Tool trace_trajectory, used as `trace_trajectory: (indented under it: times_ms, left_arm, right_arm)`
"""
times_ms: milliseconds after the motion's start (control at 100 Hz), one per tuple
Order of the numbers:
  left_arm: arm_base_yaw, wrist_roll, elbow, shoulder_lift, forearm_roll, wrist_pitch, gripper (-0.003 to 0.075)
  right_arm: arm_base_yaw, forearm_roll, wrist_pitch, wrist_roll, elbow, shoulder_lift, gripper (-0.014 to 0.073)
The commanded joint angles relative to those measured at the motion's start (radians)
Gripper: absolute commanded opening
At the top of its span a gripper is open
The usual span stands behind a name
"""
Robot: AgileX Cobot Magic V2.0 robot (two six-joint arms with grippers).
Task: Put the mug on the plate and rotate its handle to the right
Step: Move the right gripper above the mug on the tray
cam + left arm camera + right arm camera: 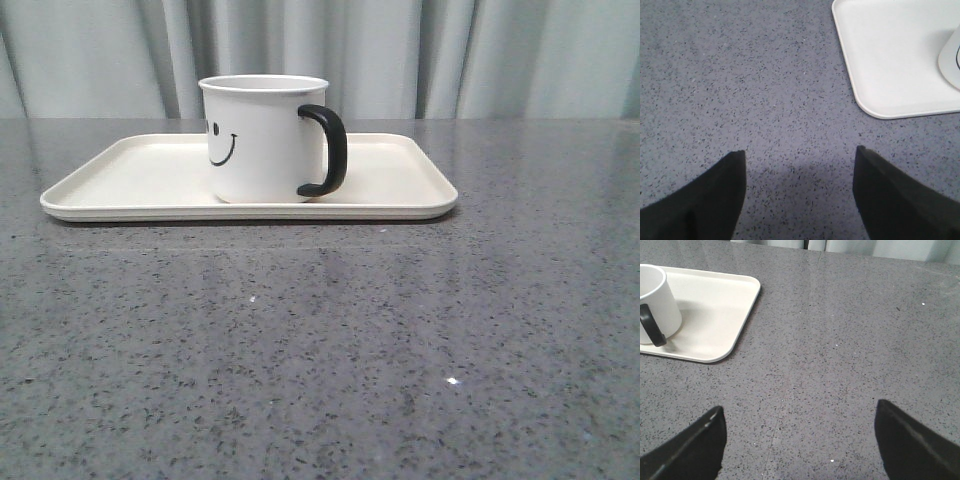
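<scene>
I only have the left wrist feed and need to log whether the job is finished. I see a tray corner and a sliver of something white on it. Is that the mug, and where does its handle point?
Observer: Yes, the mug stands upright on the plate, and the front view shows the handle pointing right.
Operator: Is the right gripper holding it?
Observer: No. The right gripper is open over bare table, apart from the mug.
Operator: Which way does the mug's face look?
Observer: The smiley sits on the mug's left side in the front view, partly turned out of sight.
</scene>
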Motion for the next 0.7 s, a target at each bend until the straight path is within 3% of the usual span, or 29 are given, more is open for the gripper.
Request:
trace_trajectory:
  times_ms: [0,140,390,540,690]
  left_arm:
    - [0.006,-0.007,0.004,-0.039,0.016,-0.069,0.0452]
    - [0.006,-0.007,0.017,-0.052,0.02,-0.068,0.045]
    - [0.006,-0.007,0.017,-0.052,0.02,-0.068,0.0447]
    - [0.006,-0.007,0.017,-0.052,0.02,-0.074,0.0447]
    - [0.006,-0.007,0.017,-0.05,0.02,-0.076,0.0439]
  right_arm:
    - [-0.004,-0.001,-0.082,0.0,-0.033,0.014,0.0604]
    - [-0.004,0.026,-0.124,0.0,-0.032,0.017,0.0604]
    - [-0.003,0.205,-0.221,-0.158,-0.047,0.129,0.0604]
    - [0.026,0.282,-0.225,-0.211,-0.145,0.269,0.0604]
    - [0.122,0.284,-0.225,-0.228,-0.278,0.445,0.0604]
